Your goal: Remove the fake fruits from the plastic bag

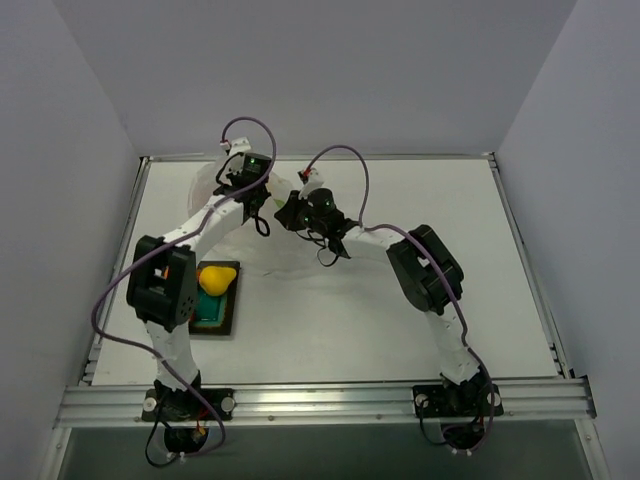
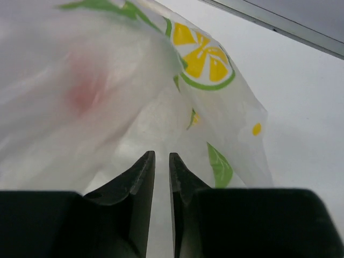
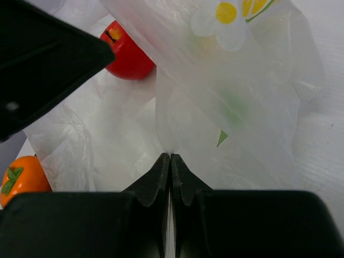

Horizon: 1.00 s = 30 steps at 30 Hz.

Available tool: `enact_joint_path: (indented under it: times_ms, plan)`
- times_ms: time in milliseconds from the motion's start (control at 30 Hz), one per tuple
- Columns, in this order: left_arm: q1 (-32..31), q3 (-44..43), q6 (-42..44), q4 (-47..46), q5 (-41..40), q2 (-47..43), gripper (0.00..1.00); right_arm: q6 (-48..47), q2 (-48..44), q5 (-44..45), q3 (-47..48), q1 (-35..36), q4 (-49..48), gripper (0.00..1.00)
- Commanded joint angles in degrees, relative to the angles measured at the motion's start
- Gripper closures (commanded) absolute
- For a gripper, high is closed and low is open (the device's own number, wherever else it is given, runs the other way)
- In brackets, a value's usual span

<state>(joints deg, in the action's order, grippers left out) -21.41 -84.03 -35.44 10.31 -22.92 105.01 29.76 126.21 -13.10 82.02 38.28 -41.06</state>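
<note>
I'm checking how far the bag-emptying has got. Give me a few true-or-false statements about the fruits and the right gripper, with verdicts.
1. The right gripper is shut on the film of the plastic bag. True.
2. A yellow pear lies on the green tray. True.
3. The red apple sits on the green tray. False: it lies among the bag's film, far from the tray.
4. The right gripper holds the orange fruit. False: that fruit lies off to the side by the bag's edge, and the fingers pinch only film.
</note>
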Motion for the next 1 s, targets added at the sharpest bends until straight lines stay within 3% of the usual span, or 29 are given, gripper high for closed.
enact_joint_path:
  times_ms: [0,267,400,633,767,933,967]
  plan:
    - [3.38,-7.01,4.24,4.36,-2.22,3.61,0.84,-0.67,-5.63,-0.61,-0.72,0.04,-2.53,1.00]
    - [7.96,-9.32,9.06,3.94,-2.05,8.11,0.71,-0.31,-9.05,0.27,-5.90,-0.23,-5.61,1.00]
    - [8.22,-8.60,11.53,1.29,-1.25,8.10,0.49,0.12,-9.93,0.01,-6.96,-0.23,-6.40,1.00]
    - [9.54,-10.36,12.93,3.31,-0.46,10.47,0.29,0.12,-11.16,0.01,-7.75,-0.23,-6.31,1.00]
    - [10.33,-10.46,13.21,4.37,-1.51,10.57,0.28,-0.05,-11.69,0.01,-7.84,-0.23,-6.23,1.00]
    - [7.36,-3.70,14.08,-1.33,0.50,2.75,0.36,0.12,-10.47,-0.34,-6.26,-0.23,-5.70,1.00]
    - [6.48,-1.77,14.52,-3.25,0.59,1.44,0.44,0.21,-10.29,-0.26,-5.82,-0.14,-5.70,1.00]
